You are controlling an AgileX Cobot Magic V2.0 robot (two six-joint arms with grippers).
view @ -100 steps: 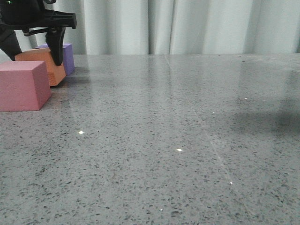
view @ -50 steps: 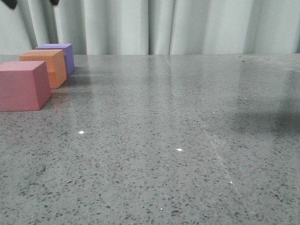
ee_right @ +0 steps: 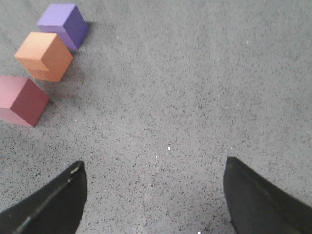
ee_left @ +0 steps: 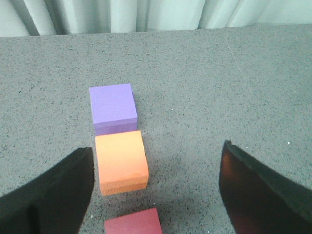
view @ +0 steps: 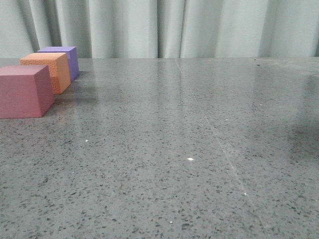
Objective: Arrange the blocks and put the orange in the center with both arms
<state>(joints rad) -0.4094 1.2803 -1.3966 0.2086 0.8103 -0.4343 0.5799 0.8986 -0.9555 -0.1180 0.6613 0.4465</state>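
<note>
Both claws hang spread wide and empty above the desk (view: 189,149), each seen only through its own wrist camera; neither shows in the front view. Left claw (ee_left: 156,195): its two dark fingers (ee_left: 48,195) stand far apart, with nothing between them but the grey speckled surface and part of the row of cubes below. Right claw (ee_right: 153,197): its fingers (ee_right: 44,207) are likewise parted, holding nothing, over a bare stretch of desk well apart from the cubes.

Going left to right in the front view, the three cubes sit at the far left of the desk in a line that runs away from the camera. Nearest is the pink cube (view: 24,91), partly cut by the picture's edge. Behind it and a little to the right stands the orange cube (view: 47,70), and behind that the purple cube (view: 62,59), close to the pale curtain (view: 199,27) at the back. The orange cube is between the other two. From the left wrist view the purple cube (ee_left: 113,107) and the orange cube (ee_left: 121,161) are touching or very nearly so, while a narrow gap of desk shows between the orange cube and the pink cube (ee_left: 132,222). All three rest flat and upright. The rest of the desk to the right carries only glints of light and a faint shadow at the far right.
</note>
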